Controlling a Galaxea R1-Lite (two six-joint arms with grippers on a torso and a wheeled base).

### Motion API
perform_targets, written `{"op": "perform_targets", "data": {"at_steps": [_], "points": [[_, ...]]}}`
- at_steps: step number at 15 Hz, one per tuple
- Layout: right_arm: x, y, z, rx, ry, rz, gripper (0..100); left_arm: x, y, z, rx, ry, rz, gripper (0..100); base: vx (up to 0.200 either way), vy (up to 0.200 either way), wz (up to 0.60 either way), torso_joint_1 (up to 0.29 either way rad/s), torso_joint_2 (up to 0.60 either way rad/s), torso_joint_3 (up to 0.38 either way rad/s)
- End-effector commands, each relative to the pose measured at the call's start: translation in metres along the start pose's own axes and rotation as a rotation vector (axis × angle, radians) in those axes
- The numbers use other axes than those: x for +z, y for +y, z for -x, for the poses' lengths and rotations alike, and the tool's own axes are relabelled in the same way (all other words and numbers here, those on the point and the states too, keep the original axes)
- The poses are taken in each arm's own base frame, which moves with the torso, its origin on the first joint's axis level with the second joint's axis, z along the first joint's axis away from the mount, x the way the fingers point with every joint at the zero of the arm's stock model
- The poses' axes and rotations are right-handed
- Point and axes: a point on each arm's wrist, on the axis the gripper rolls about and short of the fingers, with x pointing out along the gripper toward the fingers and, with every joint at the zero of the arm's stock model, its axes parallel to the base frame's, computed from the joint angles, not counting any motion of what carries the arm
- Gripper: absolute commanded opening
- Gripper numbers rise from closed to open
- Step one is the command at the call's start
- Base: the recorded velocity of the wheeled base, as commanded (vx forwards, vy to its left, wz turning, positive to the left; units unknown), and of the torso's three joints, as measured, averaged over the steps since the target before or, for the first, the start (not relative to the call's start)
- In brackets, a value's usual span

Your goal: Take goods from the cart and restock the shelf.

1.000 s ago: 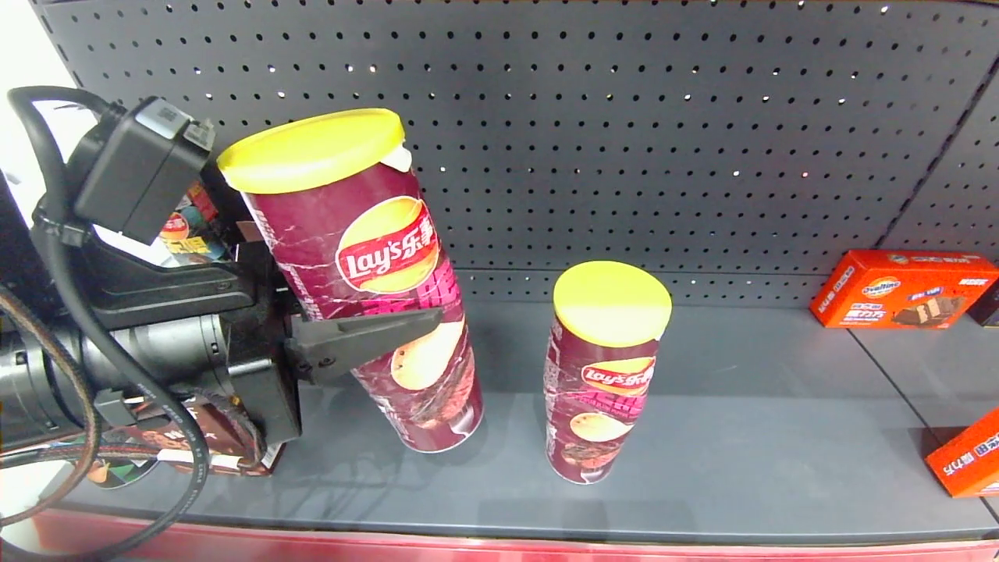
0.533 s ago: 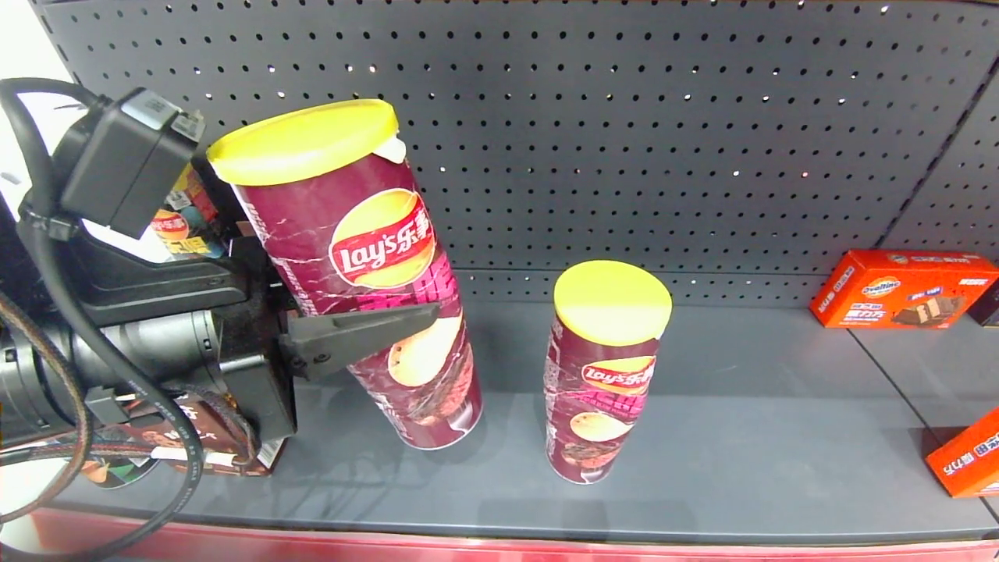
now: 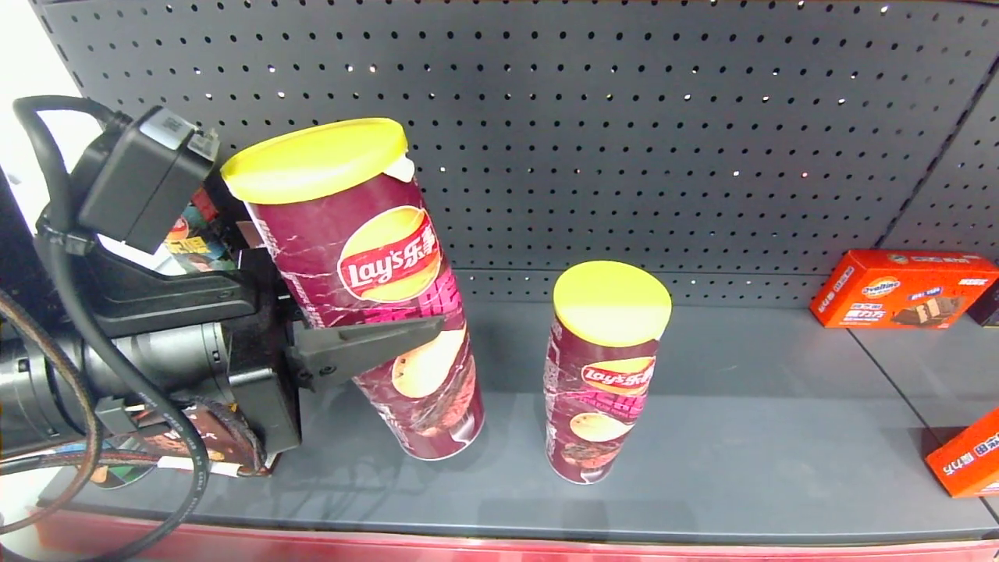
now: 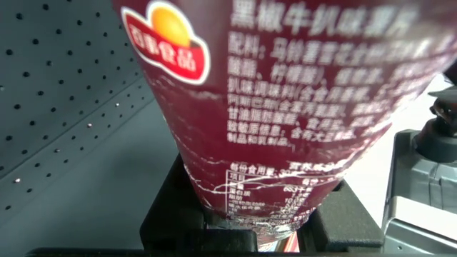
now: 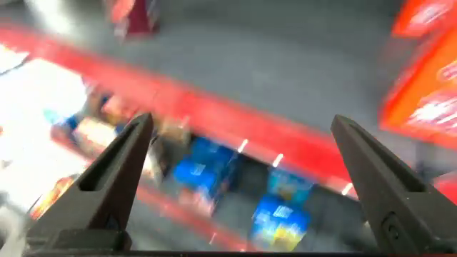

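my left gripper [image 3: 406,324] is clenched on the chip can [image 3: 355,234], with one finger across the front of its lower half. the can is tilted, its yellow lid [image 3: 312,158] leaning towards 11 o'clock, and its base is low over the grey shelf [image 3: 741,437]; i cannot tell if the base touches. in my left wrist view the can [image 4: 285,107] sits between the jaws, with the pegboard wall [image 4: 57,93] behind. at 3 o'clock from it, close but apart, a second chip can [image 3: 605,375] stands upright on the shelf. far from this one, an orange box [image 3: 901,287] lies towards 2 o'clock by the pegboard and another orange box [image 3: 968,460] towards 4 o'clock at the shelf edge. my right gripper [image 5: 243,182] is released, jaws wide apart, holding nothing.
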Motion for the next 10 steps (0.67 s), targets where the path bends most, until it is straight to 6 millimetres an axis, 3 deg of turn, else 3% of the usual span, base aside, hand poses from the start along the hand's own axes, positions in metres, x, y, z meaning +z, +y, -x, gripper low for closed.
{"op": "perform_targets", "data": {"at_steps": [1, 3, 4, 10], "points": [[-0.0013, -0.0020, 0.0001, 0.097, 0.015, -0.017, 100, -0.0027, 0.0027, -0.0020, -0.027, 0.007, 0.005, 0, 0.000, 0.000, 0.00, 0.000, 0.00, 0.000], [-0.0006, 0.0020, -0.0023, -0.170, 0.055, -0.032, 100, 0.0005, 0.0041, -0.0026, -0.029, -0.002, 0.002, 0, 0.000, 0.000, 0.00, 0.000, 0.00, 0.000], [-0.0003, 0.0025, -0.0031, -0.217, 0.066, -0.036, 100, 0.0010, 0.0047, -0.0028, -0.027, -0.004, 0.001, 0, 0.000, 0.000, 0.00, 0.000, 0.00, 0.000], [-0.0018, 0.0020, -0.0005, -0.207, 0.026, -0.051, 100, 0.0011, 0.0043, -0.0015, -0.026, -0.005, 0.002, 0, 0.000, 0.000, 0.00, 0.000, 0.00, 0.000]]}}
